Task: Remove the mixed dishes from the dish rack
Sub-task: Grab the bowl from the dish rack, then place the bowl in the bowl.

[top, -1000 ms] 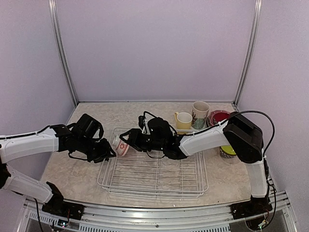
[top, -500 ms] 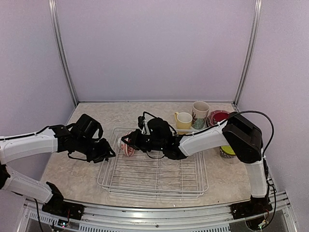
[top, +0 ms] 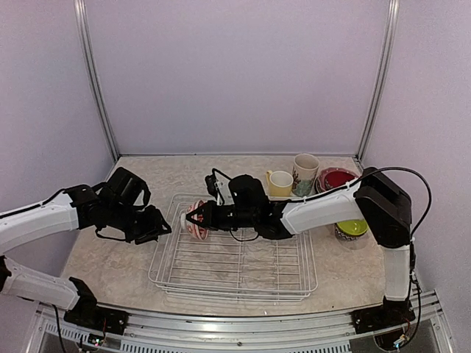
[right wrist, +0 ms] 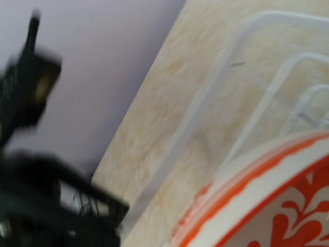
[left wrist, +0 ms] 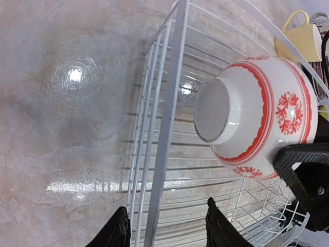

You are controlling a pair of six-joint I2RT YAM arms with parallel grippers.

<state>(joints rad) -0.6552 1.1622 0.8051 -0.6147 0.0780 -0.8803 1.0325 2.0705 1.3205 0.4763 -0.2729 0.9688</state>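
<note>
The red-patterned bowl (top: 194, 220) hangs tilted on its side over the left end of the dish rack (top: 243, 273), with my right gripper (top: 202, 216) shut on its rim. The left wrist view shows the bowl's (left wrist: 257, 118) white foot facing the camera, with one black finger of the right gripper clamped low on its right. My left gripper (top: 162, 223) sits just left of the rack, apart from the bowl. Its jaws (left wrist: 169, 230) are open, with only the rack's rim wire (left wrist: 172, 92) passing between them. The right wrist view is blurred; the bowl's rim (right wrist: 267, 206) fills its lower right.
A pale yellow mug (top: 280, 182), a tall floral cup (top: 305, 170) and stacked plates with a red bowl (top: 335, 178) stand at the back right. A lime-green bowl (top: 352, 228) sits right of the rack. The mug (left wrist: 300, 38) also shows beyond the bowl.
My right gripper shut on the bowl and has turned it slightly. My left gripper opened a little more and rose slightly.
</note>
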